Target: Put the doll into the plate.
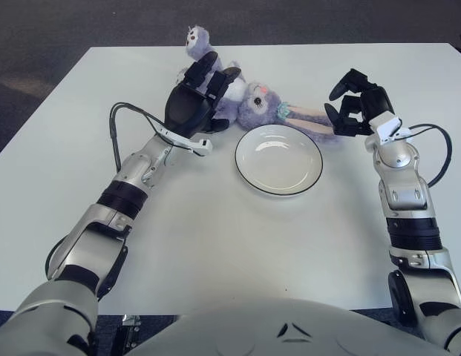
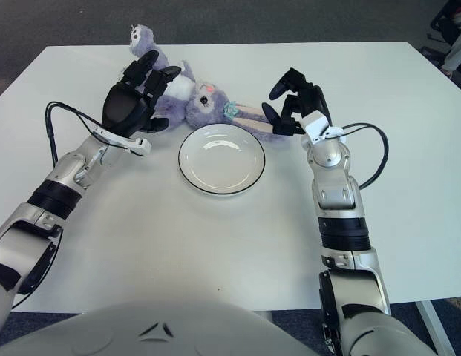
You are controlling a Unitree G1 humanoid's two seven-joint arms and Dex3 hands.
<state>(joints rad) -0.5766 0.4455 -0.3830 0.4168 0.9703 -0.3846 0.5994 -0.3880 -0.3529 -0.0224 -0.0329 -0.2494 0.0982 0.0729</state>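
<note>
A purple plush bunny doll (image 1: 254,105) lies on its back on the white table, just behind the plate, with its long ears (image 1: 304,116) stretched to the right and one foot (image 1: 195,38) pointing away. The white plate (image 1: 278,159) with a dark rim holds nothing. My left hand (image 1: 199,100) lies palm down over the doll's body, its fingers extended and not closed around it. To the right, my right hand (image 1: 347,104) hovers at the tips of the ears, its fingers curled and holding nothing.
The white table (image 1: 215,245) stretches wide to the front and to both sides, with dark floor beyond its far edge. A black cable (image 1: 115,130) loops out from my left forearm.
</note>
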